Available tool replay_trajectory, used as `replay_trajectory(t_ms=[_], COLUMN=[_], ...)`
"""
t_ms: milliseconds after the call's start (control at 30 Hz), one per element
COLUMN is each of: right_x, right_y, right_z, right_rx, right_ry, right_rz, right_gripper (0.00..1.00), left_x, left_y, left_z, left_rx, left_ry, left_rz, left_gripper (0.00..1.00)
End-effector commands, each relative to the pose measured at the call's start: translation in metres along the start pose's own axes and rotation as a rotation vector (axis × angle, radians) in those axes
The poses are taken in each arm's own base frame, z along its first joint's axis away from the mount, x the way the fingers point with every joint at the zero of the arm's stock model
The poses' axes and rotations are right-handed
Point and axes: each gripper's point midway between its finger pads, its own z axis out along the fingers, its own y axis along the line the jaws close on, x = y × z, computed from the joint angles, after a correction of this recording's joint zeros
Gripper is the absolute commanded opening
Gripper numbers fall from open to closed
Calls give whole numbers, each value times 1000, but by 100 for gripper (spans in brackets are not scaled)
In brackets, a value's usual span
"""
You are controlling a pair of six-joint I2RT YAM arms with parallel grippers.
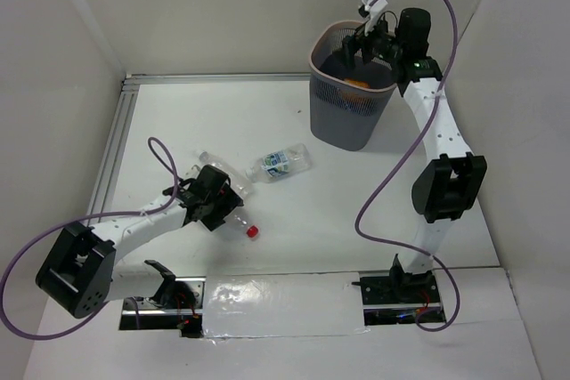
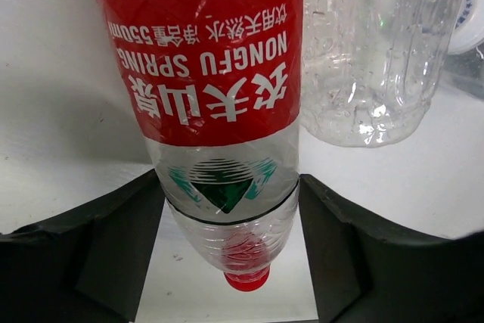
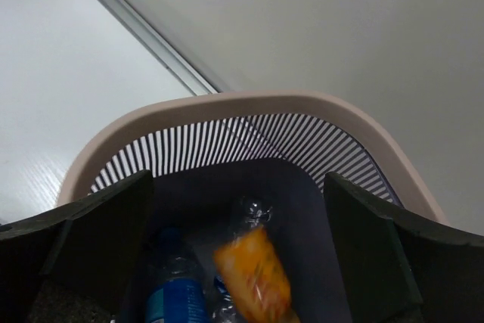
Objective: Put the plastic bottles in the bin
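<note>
My left gripper (image 1: 216,198) lies low on the table with its fingers (image 2: 113,247) against both sides of a red-label bottle (image 2: 212,73) that has a red cap (image 1: 252,231). An unlabelled clear bottle (image 2: 370,58) lies right beside it (image 1: 212,165). A green-white label bottle (image 1: 281,165) lies mid-table. My right gripper (image 1: 370,40) is open and empty above the grey mesh bin (image 1: 349,126). In the right wrist view a blurred orange packet (image 3: 253,274) and a blue-label bottle (image 3: 170,300) are inside the bin, below its beige rim (image 3: 249,104).
White walls enclose the table on the left, back and right. A metal rail (image 1: 120,131) runs along the left and back edges. The bin stands at the back right, close to the right arm. A purple cable (image 1: 383,193) loops beside the right arm.
</note>
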Motion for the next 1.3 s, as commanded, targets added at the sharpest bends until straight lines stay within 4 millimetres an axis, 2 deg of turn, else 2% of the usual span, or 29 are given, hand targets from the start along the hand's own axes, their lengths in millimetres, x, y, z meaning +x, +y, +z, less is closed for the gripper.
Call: replay_trajectory(t_ms=[0, 200, 233, 267, 300, 333, 367, 400, 433, 500, 567, 667, 700, 733, 800, 833, 867, 900, 933, 967, 1000, 1033, 1067, 1100, 1133, 1167, 1200, 1233, 1267], right_x=[-49, -56, -52, -45, -48, -44, -41, -38, -33, -28, -18, -3, 3, 10, 19, 22, 28, 36, 41, 54, 63, 68, 78, 88, 94, 100, 112, 118, 117], right_y=[14, 64, 81, 88, 96, 113, 119, 126, 140, 148, 158, 169, 171, 172, 174, 175, 179, 178, 179, 184, 189, 198, 207, 211, 219, 224, 232, 234, 237], right_z=[-25, -50, -56, -57, -63, -73, -75, -81, -91, -98, -107, -114, -114, -116, -116, -116, -119, -120, -122, -126, -130, -131, -136, -139, -141, -143, -150, -154, -160], right_rx=[-40, -230, -308, -347, -381, -455, -487, -516, -563, -583, -594, -601, -606, -602, -604, -606, -613, -611, -603, -600, -604, -624, -632, -625, -638, -642, -643, -635, -626], right_ry=[-89, -124, -119, -112, -119, -110, -117, -117, -109, -118, -108, -102, -92, -84, -65, -61, -53, -43, -34, -2, 22, 22, 36, 74, 83, 99, 125, 146, 148], right_rz=[-24, -24, -9, -15, -23, 3, -31, -36, -16, -63, -78, -86, -71, -65, -56, -49, -47, -45, -62, -60, -61, -109, -125, -144, -186, -207, -256, -258, -292], right_gripper=[100, 100, 100, 100, 100, 100, 100, 100, 100, 100, 100, 100, 97, 90, 75, 46, 30, 18, 10, 3, 2, 2, 2, 7, 11, 12, 16, 20, 23], left_x=[0, 9, 9, 10, 12, 14, 16, 19, 23, 23, 29, 21, 18, 13, 9, 2, -3, -16, -21, -28, -32, -40, -45, -53, -53, -58, -64, -66, -70], left_y=[1, 9, 10, 13, 13, 12, 15, 9, 13, -2, 0, -19, -19, -33, -43, -60, -70, -86, -99, -123, -142, -166, -186, -216, -249, -270, -311, -315, -349], left_z=[3, 10, 10, 13, 12, 10, 9, 3, -3, -25, -47, -91, -102, -126, -149, -168, -180, -199, -205, -219, -214, -229, -234, -250, -252, -259, -269, -274, -275], left_rx=[1, -38, -38, -49, -47, -49, -58, -35, -49, 10, 16, 151, 176, 277, 369, 451, 502, 557, 583, 662, 663, 717, 756, 847, 900, 950, 1028, 1052, 1100], left_ry=[-11, 10, 10, 14, 18, 30, 43, 55, 67, 62, 79, 28, 17, -14, -40, -78, -101, -166, -196, -241, -264, -312, -335, -385, -385, -409, -438, -454, -464], left_rz=[23, 65, 78, 95, 112, 113, 136, 153, 178, 232, 294, 360, 386, 385, 397, 404, 406, 407, 416, 420, 438, 469, 483, 478, 532, 543, 569, 562, 610], left_gripper=[80, 64, 60, 48, 41, 35, 24, 18, 12, 0, 0, 0, 0, 0, 0, 0, 0, 0, 0, 0, 0, 0, 0, 0, 0, 0, 0, 0, 0])
